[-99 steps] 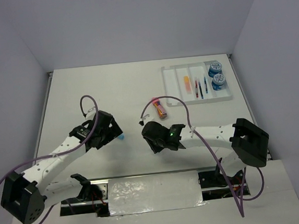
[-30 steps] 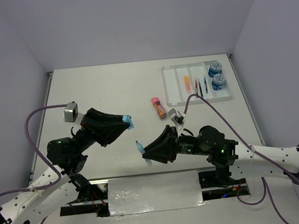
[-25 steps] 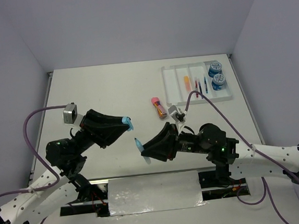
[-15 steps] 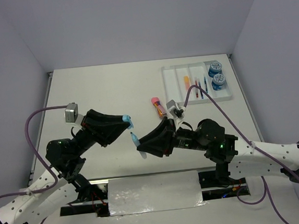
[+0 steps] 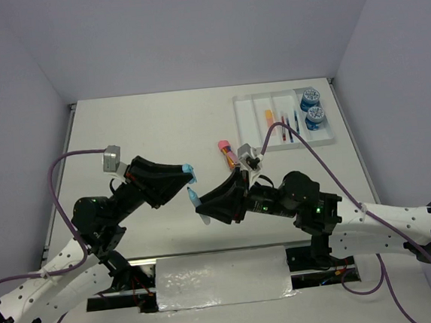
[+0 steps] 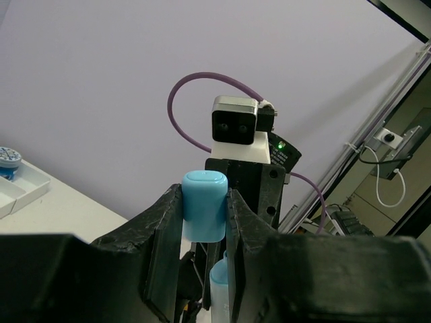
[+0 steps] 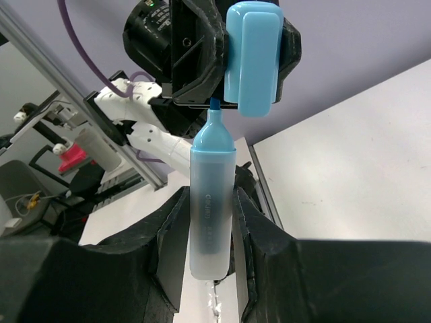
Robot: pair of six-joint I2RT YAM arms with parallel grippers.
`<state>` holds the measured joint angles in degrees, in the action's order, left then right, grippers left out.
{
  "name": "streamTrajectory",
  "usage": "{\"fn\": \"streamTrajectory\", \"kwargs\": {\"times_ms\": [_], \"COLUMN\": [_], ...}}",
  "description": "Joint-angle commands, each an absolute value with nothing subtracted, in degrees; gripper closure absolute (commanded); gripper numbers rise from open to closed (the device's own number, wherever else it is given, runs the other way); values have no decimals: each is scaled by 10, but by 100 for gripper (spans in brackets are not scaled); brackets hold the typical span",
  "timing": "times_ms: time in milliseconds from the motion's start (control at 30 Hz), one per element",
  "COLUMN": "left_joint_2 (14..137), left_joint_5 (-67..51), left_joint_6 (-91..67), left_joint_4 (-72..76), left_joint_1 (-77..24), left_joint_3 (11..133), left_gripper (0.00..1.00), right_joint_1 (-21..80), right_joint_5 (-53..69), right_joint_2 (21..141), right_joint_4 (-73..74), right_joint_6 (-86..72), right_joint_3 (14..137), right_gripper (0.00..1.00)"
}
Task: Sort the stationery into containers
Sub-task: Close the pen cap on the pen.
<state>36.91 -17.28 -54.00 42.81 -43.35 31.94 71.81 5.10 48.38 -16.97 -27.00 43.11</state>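
The light-blue marker (image 7: 212,202) hangs in the air over the near middle of the table (image 5: 159,121), well apart from the white tray (image 5: 249,128) at the far right. Its bare tip is just under the open end of its cap (image 7: 252,57), not yet inside. The right gripper (image 5: 204,205) has its jaws closed narrowly on the marker body and the left gripper (image 5: 182,173) pinches the cap the same way. To cap it well, the tip should first be centred on the opening — in the right wrist view it seems a little to one side — and then both arms should press together slowly along the marker's axis, so that nothing tilts.
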Motion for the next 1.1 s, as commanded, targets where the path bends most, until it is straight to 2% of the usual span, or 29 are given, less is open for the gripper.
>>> {"fn": "streamTrajectory", "kwargs": {"times_ms": [0, 300, 1067], "left_joint_2": [362, 361, 340], "left_joint_5": [-162, -178, -180], "left_joint_6": [-525, -529, -521], "left_joint_4": [447, 464, 462], "left_joint_1": [-437, -437, -437], "left_joint_3": [347, 354, 333], "left_gripper": [100, 100, 100], "right_joint_1": [721, 721, 707], "right_joint_5": [29, 28, 39], "right_joint_2": [486, 470, 482], "right_joint_4": [-166, -186, -192], "right_joint_6": [-254, -250, -249], "right_joint_3": [462, 436, 464], "right_gripper": [92, 92, 92]}}
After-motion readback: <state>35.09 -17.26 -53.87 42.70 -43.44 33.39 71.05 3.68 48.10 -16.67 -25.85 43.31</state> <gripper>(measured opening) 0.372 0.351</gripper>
